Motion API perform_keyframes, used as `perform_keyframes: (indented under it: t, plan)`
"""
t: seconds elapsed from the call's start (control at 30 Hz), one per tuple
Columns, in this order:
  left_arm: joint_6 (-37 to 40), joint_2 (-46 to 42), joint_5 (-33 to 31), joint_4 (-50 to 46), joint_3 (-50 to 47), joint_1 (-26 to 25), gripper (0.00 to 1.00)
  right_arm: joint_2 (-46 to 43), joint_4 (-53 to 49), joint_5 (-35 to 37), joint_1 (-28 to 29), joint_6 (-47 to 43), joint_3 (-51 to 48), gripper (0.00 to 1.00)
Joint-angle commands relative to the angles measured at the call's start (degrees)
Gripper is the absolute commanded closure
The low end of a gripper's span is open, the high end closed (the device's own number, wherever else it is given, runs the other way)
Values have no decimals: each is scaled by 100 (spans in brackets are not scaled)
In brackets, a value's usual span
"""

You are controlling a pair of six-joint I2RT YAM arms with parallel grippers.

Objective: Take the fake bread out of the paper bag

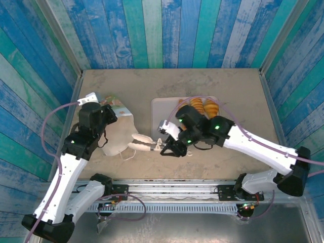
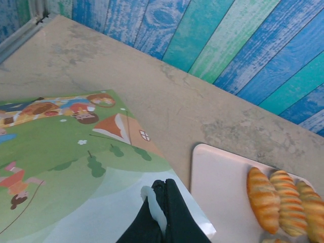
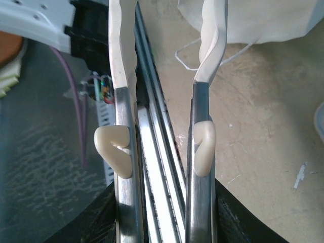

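On the left of the table the paper bag (image 1: 119, 132) is held up at one edge. The left gripper (image 2: 162, 197) has its fingers pressed together at the bag's far left edge, with the paper caught between them. The right gripper (image 1: 164, 149) has its fingers spread and empty beside the bag's near right side. Fake bread (image 2: 263, 198) lies on the pale tray (image 2: 217, 192) further right.

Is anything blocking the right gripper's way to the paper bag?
Nothing visible does. The right gripper is open with its tips at the paper bag; only the bag's thin cord lies loose on the table beside them.
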Motion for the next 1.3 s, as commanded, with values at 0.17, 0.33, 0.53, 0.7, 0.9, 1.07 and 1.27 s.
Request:
perform_keyframes:
  t: [0.17, 0.33, 0.53, 0.7, 0.9, 1.07, 1.27]
  plan:
    - [-164, 193, 610, 547, 24, 29, 100, 1208, 733, 1190, 486, 470, 582, 59]
    - [-182, 335, 775, 614, 49, 27, 100, 1877, 1039, 1673, 562, 652, 961, 59]
    - [-174, 328, 788, 691, 49, 28, 100, 2680, 883, 2089, 609, 506, 1638, 59]
    - [-134, 345, 801, 703, 88, 27, 100, 3153, 930, 2036, 633, 471, 2040, 59]
    - [-40, 474, 1045, 791, 143, 21, 100, 3667, 982, 2329, 634, 438, 2498, 58]
    - [83, 605, 1216, 759, 214, 27, 100, 4065, 814, 2500, 638, 226, 2966, 58]
    - [72, 564, 1155, 817, 212, 29, 100, 4385, 909, 2728, 633, 48, 3206, 56]
